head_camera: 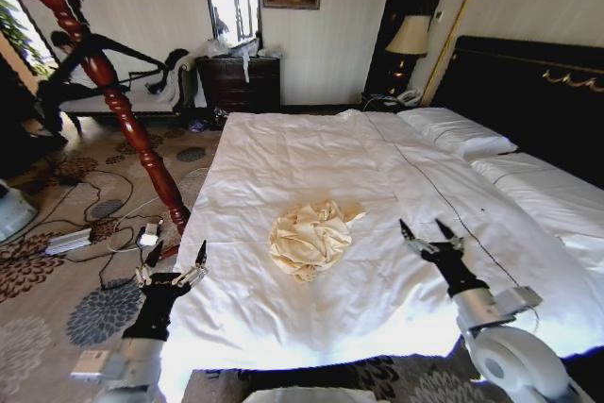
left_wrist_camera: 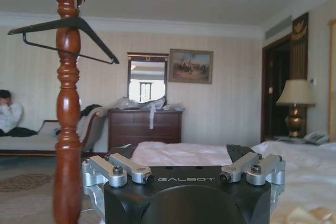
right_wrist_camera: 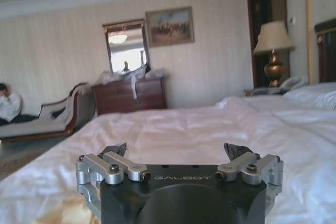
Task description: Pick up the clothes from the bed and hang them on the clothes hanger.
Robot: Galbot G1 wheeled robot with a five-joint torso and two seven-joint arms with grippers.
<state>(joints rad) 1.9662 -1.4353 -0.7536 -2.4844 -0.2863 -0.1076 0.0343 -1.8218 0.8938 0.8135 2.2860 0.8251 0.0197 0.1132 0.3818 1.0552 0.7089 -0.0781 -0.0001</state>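
The clothes point(head_camera: 311, 236) lie as a crumpled cream heap in the middle of the bed point(head_camera: 283, 153), near its foot. My left gripper point(head_camera: 179, 254) hovers open at the bed's left edge, left of the heap, with nothing in it. On the other side of the heap, my right gripper point(head_camera: 423, 230) hangs open and bare over the sheet. The black clothes hanger point(head_camera: 132, 50) hangs on the twisted red-brown coat stand point(head_camera: 132, 120) beside the bed. From the left wrist, the open gripper point(left_wrist_camera: 181, 153) faces the far dresser. The right wrist view has its open gripper point(right_wrist_camera: 177, 150) low over the bed point(right_wrist_camera: 210, 129).
Cables and small boxes point(head_camera: 104, 233) litter the patterned carpet around the stand's foot. A dark dresser point(head_camera: 238, 82) with a mirror stands at the far wall, a chaise point(head_camera: 113, 101) to its left. Pillows point(head_camera: 458, 134) and a black headboard point(head_camera: 528, 92) lie to the right, with a lamp point(head_camera: 409, 40).
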